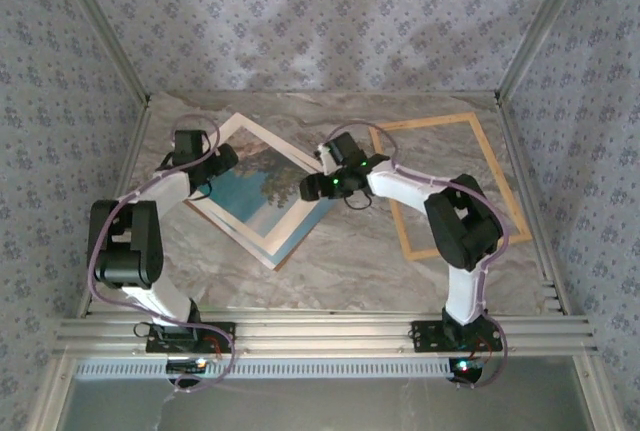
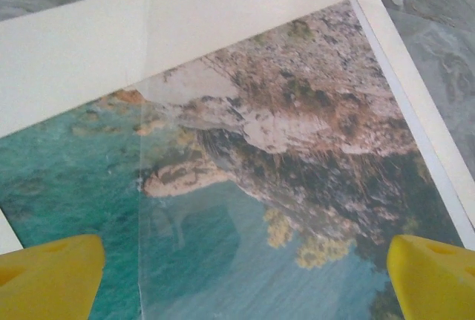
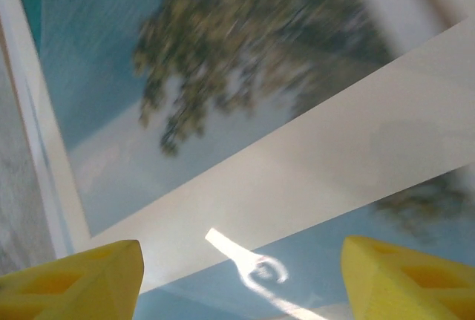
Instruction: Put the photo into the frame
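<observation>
The frame [image 1: 425, 122] lies flat on the desk [image 1: 350, 261], off to the right of the right jaws and apart from the photo [image 1: 262, 206], which lies flat directly beneath both pairs of jaws. The photo is best taken by an edge, lifted level and squared to the frame without creasing. The left jaws are spread wide and the right jaws are open. Nothing is held by either, and whether the photo is touched cannot be told.

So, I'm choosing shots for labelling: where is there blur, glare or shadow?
Right wrist: the photo is blurred, and a white glare streak sits low in the middle. Left wrist: the photo is sharp, with a pale sheen over its right part. Top external: even light, soft shadows on the back wall.
</observation>
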